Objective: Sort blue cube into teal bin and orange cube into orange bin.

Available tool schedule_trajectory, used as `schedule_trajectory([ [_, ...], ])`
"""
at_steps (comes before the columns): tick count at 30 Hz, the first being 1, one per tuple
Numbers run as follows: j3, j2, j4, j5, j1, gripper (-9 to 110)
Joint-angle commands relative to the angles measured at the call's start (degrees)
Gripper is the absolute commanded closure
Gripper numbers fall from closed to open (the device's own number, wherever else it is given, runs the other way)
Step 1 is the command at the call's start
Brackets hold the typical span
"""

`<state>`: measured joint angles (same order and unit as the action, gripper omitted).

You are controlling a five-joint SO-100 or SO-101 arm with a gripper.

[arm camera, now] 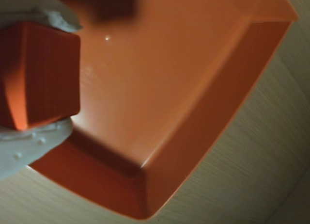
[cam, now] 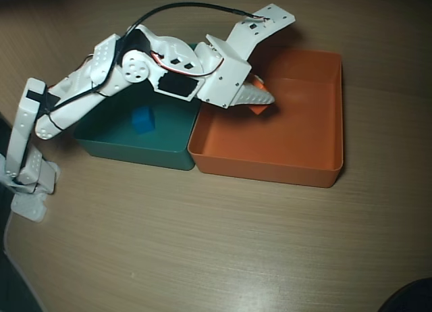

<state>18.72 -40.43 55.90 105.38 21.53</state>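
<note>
- You are working on a pale wood-grain table (cam: 202, 244); the overhead view shows wide bare wood on the near side of both bins, and a dark patch at the lower right corner you cannot make out.
- The orange bin (cam: 317, 143) and the teal bin (cam: 135, 152) sit side by side with their walls touching or almost so, the teal one to the left in the overhead view.
- Your arm (cam: 121, 72) reaches across the teal bin from its base at the left edge, and its forearm hides most of that bin's far wall.
- The claw (cam: 260, 102) hangs above the orange bin's left half, near the wall it shares with the teal bin; the bin floor to its right in the overhead view is open.
- The claw is closed on the orange cube (arm camera: 38, 73): in the wrist view the cube sits pinched between two pale fingers (arm camera: 29, 146), clear of the bin floor beneath it.
- In the wrist view, one bin corner and its upright walls lie below and to the right of the cube.
- The blue cube (cam: 142, 119) rests on the teal bin's floor, well apart from the claw, left of it in the overhead view.
</note>
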Motion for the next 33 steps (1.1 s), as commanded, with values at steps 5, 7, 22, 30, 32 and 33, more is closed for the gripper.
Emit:
schedule_trajectory([
  [5, -6.0, 0.5, -0.8, -0.6, -0.1, 98],
  [7, -6.0, 0.9, -0.8, -0.6, -0.2, 91],
  [22, -6.0, 0.8, -0.8, -0.5, -0.4, 66],
  [30, -6.0, 0.2, -0.4, -0.5, -0.4, 84],
  [32, -6.0, 0.2, -0.4, -0.5, -0.4, 92],
  [33, -6.0, 0.2, -0.4, -0.5, -0.4, 96],
])
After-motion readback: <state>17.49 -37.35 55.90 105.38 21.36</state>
